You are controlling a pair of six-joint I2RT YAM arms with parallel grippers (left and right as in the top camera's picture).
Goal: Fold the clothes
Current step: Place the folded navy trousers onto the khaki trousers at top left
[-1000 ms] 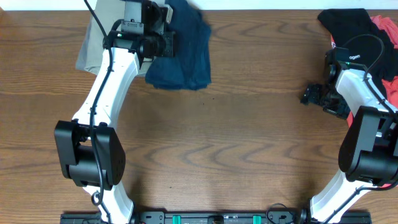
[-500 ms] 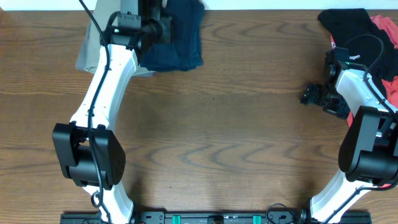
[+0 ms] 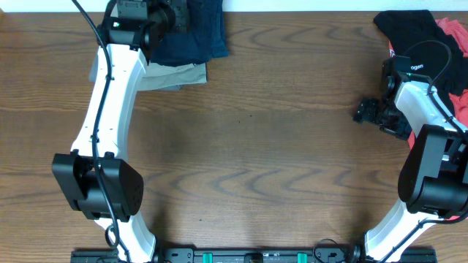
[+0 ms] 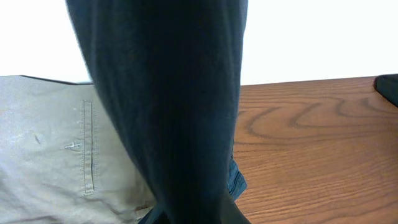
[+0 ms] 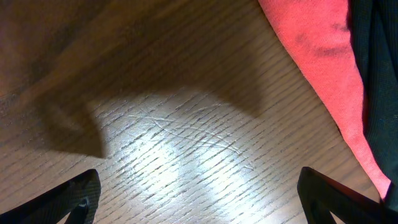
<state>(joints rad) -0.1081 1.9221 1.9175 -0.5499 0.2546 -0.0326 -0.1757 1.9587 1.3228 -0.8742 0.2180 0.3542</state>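
Note:
The dark navy shorts, folded, hang bunched from my left gripper at the back left edge of the table, and the gripper is shut on them. In the left wrist view the navy fabric fills the middle and hides the fingers. It hangs over the folded khaki shorts. My right gripper hovers low over bare wood at the right, open, with nothing between its fingertips.
The khaki shorts lie under and just in front of the navy ones. A pile of black and red garments sits at the back right, with the red cloth close to my right gripper.
My left gripper has carried the navy shorts left and toward the back edge, uncovering the front part of the khaki shorts. The right arm has not moved.

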